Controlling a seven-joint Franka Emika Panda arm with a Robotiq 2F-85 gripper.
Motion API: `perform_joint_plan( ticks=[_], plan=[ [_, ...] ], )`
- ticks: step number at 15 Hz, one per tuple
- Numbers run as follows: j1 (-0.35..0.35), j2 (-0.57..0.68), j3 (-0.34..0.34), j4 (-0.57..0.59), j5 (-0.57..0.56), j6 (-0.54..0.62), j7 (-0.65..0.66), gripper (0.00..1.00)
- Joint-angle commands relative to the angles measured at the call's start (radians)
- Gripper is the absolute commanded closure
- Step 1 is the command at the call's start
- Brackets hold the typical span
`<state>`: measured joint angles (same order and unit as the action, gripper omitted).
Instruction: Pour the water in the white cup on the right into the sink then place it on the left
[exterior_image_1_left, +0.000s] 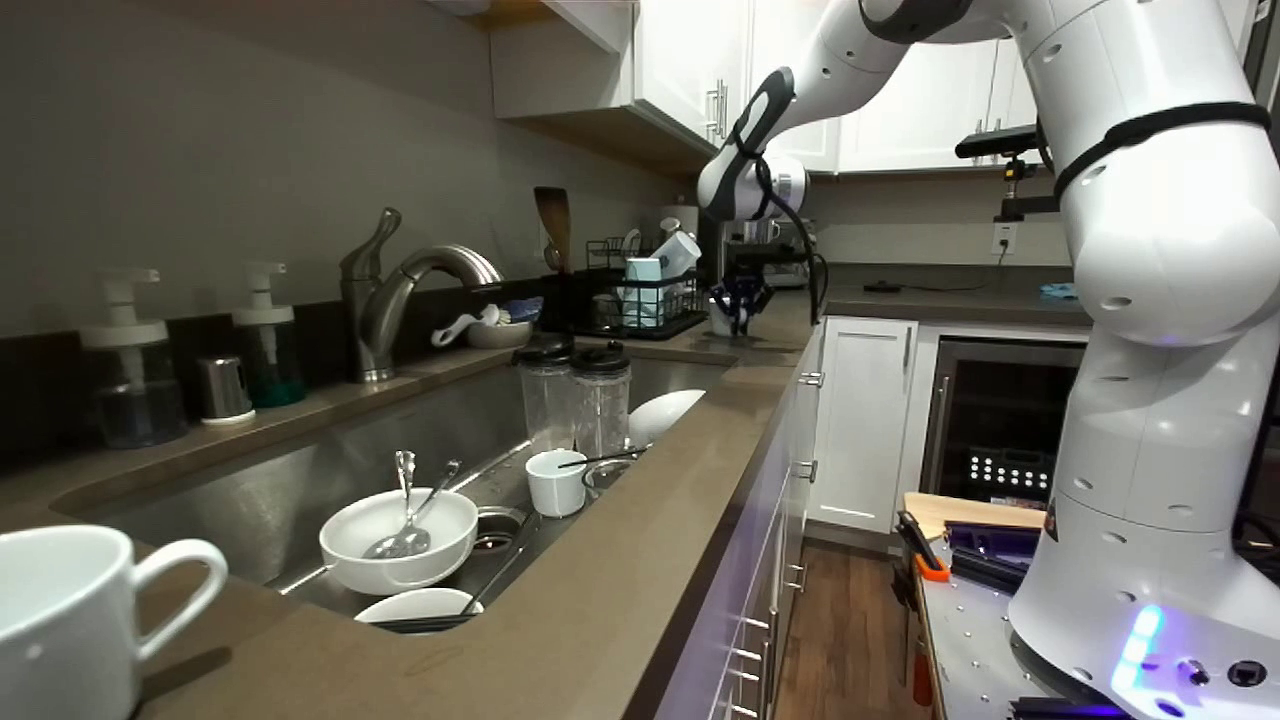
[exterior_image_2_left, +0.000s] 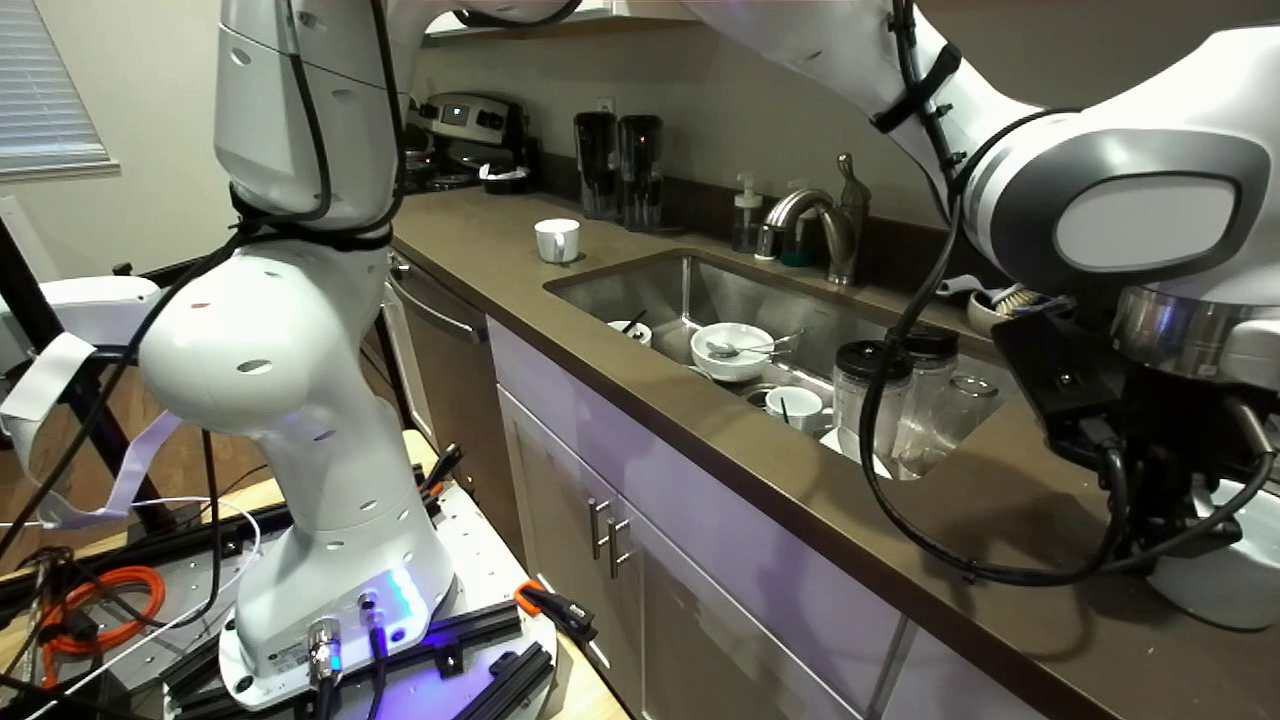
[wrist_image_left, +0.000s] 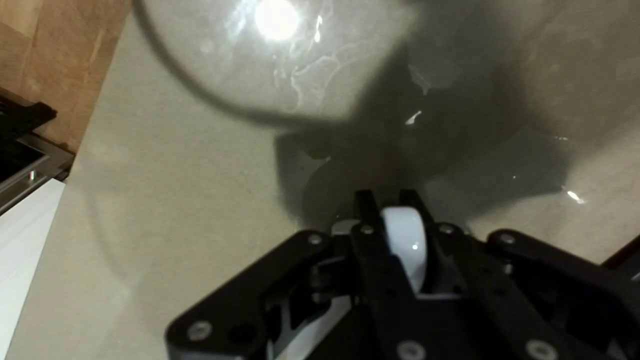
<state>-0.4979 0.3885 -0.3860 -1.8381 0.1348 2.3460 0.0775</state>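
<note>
The white cup (exterior_image_2_left: 1225, 570) is at the right end of the counter in an exterior view, near upright; I cannot tell if its base touches the counter. It is partly hidden behind my gripper in an exterior view (exterior_image_1_left: 720, 318). My gripper (wrist_image_left: 387, 200) points down with its fingers close on both sides of the cup's white handle (wrist_image_left: 407, 242). It also shows in both exterior views (exterior_image_1_left: 742, 312) (exterior_image_2_left: 1195, 525). The cup's inside is not visible. The steel sink (exterior_image_1_left: 245, 520) lies between the cup and the far counter end; it also shows in an exterior view (exterior_image_2_left: 645, 285).
A chrome faucet (exterior_image_1_left: 385, 300) curves over the sink. White bowls (exterior_image_1_left: 400, 545), a small cup (exterior_image_1_left: 556, 482) and lidded bottles (exterior_image_1_left: 600, 400) fill the basin. A white mug (exterior_image_2_left: 557, 240) stands on the far counter. A dish rack (exterior_image_1_left: 650, 300) is by the gripper. Water wets the counter (wrist_image_left: 320, 70).
</note>
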Motion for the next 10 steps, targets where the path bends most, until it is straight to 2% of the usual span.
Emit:
perform_joint_plan(
  ticks=[1, 10],
  plan=[
    [-0.004, -0.045, -0.001, -0.048, 0.003, 0.043, -0.019, 0.94],
    [0.015, -0.159, -0.034, -0.217, -0.023, 0.138, -0.006, 0.94]
  ],
)
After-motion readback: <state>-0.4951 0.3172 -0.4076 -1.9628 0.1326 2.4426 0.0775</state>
